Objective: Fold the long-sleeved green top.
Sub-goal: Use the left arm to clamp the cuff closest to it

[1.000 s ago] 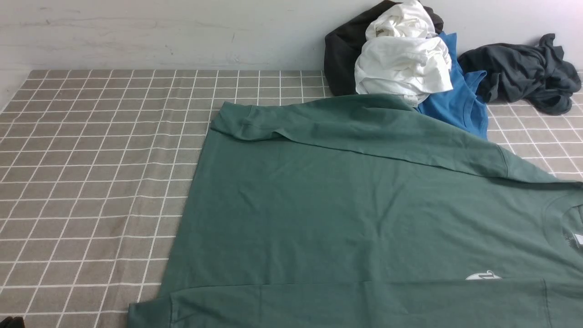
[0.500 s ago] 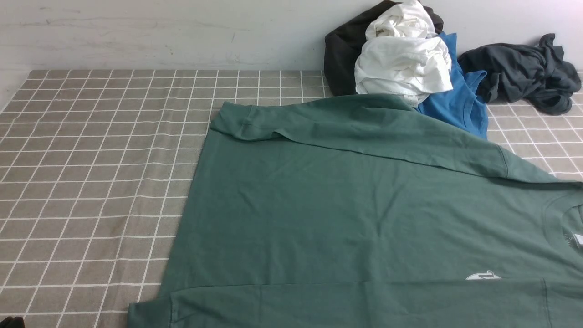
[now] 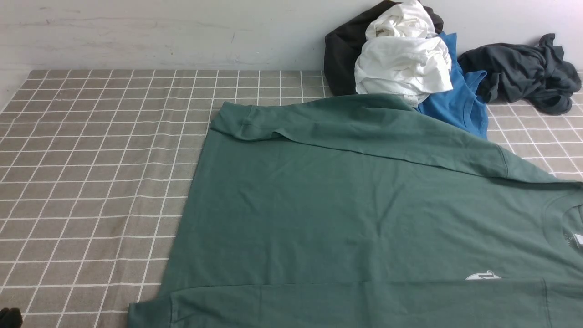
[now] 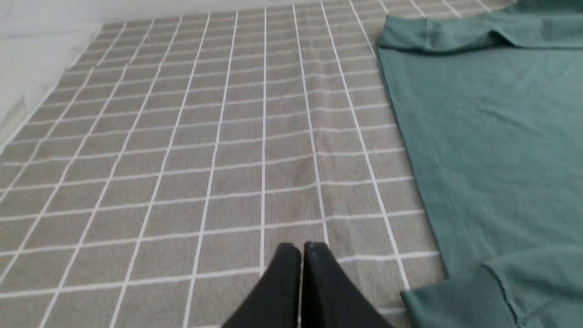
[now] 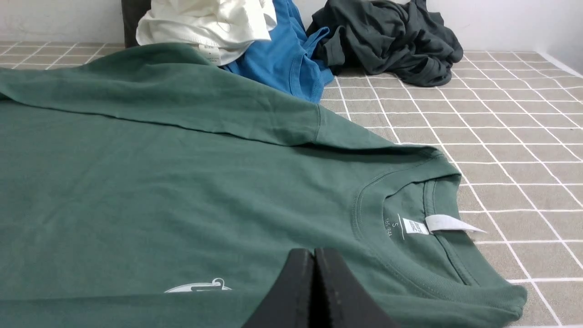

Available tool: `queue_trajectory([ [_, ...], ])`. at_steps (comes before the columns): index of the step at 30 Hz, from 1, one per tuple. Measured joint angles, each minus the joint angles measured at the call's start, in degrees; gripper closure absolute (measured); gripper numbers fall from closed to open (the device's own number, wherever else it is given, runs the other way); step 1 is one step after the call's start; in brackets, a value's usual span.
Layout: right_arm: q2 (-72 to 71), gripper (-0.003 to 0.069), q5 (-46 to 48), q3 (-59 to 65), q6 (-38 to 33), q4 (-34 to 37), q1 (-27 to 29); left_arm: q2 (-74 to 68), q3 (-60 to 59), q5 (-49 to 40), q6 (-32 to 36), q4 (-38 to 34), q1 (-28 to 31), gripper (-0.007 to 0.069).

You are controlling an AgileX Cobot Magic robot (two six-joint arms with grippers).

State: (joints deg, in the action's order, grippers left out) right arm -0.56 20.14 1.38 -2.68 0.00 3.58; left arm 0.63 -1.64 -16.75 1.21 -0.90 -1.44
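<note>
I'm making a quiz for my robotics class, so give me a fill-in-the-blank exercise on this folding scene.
The chest logo on the green long-sleeved top is ____.
The left gripper and the right gripper are both ____.
Next to the white garment lies a shirt coloured bright ____.
The size printed inside the top's collar is ____.
Missing words: white; shut; blue; S.

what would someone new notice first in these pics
The green long-sleeved top dominates, spread flat across the middle and right of the grid-patterned tablecloth, its far sleeve folded over it. Behind it, against the wall, a crumpled white garment lies on a blue shirt, with a dark grey garment to its right.
</note>
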Motion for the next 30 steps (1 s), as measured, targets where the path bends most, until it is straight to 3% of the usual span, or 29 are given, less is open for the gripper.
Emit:
queue_trajectory([
  [3,0.0,0.0673,-7.36,0.18,0.0,0.0,0.0,0.0,0.0,10.71,0.16,0.0,0.0,0.0632],
  [4,0.0,0.0673,-7.36,0.18,0.0,0.0,0.0,0.0,0.0,10.71,0.16,0.0,0.0,0.0632],
  [5,0.0,0.0673,-13.69,0.18,0.0,0.0,0.0,0.0,0.0,17.2,0.21,0.0,0.0,0.0632],
  [10,0.0,0.0673,-29.83,0.18,1.84,0.0,0.0,0.0,0.0,30.38,0.21,0.05,0.0,0.0631],
  [11,0.0,0.0673,-36.79,0.18,4.17,0.0,0.0,0.0,0.0,36.09,0.21,0.15,0.0,0.0631],
  [13,0.0,0.0673,-40.44,0.18,5.47,0.34,0.0,0.0,0.0,39.29,0.21,0.15,0.0,0.0631],
  [14,0.0,0.0673,-47.11,0.18,6.7,1.26,0.0,0.0,0.0,45.98,-0.75,0.15,0.0,0.0631],
  [17,0.0,0.0673,-52.37,0.18,7.13,3.05,0.0,0.0,0.46,52.81,-5.41,0.15,0.0,0.0631],
  [18,0.0,0.0673,-55.3,0.0,7.34,4.77,0.0,0.0,3.54,52.72,-9.9,0.18,0.0,0.0631],
  [20,0.13,0.0673,-55.66,-1.09,7.42,5.89,0.0,-0.21,6.53,50.45,-11.63,0.18,0.0,0.0631],
  [22,2.49,0.0673,-54.53,-6.76,7.2,5.97,0.0,-3.39,17.13,40.95,-13.55,0.46,0.0,0.0631],
  [25,6.59,0.0673,-51.02,-13.3,7.02,2.03,0.0,-8.86,27.43,30.97,-13.81,1.46,0.0,0.0631],
  [27,12.92,0.0673,-42.42,-21.31,8.01,-6.2,0.0,-16.76,35.79,21.1,-13.81,3.55,0.0,0.0631],
  [30,19.32,0.0673,-32.15,-27.58,10.7,-13.09,0.0,-23.58,39.99,12.41,-14.31,4.3,0.0,0.0631],
])
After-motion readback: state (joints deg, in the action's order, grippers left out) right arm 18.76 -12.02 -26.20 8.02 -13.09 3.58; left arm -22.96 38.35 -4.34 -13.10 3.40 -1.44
